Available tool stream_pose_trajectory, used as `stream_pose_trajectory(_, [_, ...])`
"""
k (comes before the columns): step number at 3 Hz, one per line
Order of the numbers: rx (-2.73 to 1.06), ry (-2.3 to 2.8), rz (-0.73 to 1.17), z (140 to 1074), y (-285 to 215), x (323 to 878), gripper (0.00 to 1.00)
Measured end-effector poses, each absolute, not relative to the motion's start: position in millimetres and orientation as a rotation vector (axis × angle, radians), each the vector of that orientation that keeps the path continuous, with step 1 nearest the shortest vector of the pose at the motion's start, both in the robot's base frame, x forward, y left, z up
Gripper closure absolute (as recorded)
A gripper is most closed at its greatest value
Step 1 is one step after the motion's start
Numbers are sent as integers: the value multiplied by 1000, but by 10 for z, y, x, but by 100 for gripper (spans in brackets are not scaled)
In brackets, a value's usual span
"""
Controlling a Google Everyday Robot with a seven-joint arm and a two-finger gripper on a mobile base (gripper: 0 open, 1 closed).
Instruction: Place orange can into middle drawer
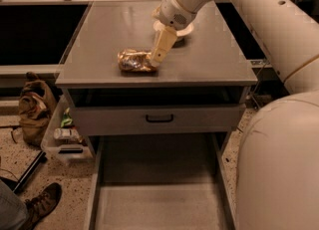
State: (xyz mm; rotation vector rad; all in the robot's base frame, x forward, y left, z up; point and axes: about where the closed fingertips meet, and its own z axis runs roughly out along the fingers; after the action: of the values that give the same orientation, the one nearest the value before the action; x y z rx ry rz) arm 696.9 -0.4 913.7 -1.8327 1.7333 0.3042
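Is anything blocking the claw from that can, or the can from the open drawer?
Nothing visible does. The gripper is at the orange can, which lies on the cabinet top. The middle drawer is pulled out below, its floor bare.

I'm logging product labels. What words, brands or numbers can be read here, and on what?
None can be read.
Orange can, lying on the cabinet top: print too blurred to read.
Items in the floor bin: labels too blurred.
The pincer, at the can's right end, shows no marking.
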Motion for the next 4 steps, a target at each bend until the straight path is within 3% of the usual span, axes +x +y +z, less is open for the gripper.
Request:
stream_pose_trajectory(2, [-1837,1668,438,8893,257,6813,0])
stream_pose_trajectory(4, [-1808,1669,444,8697,397,6944,0])
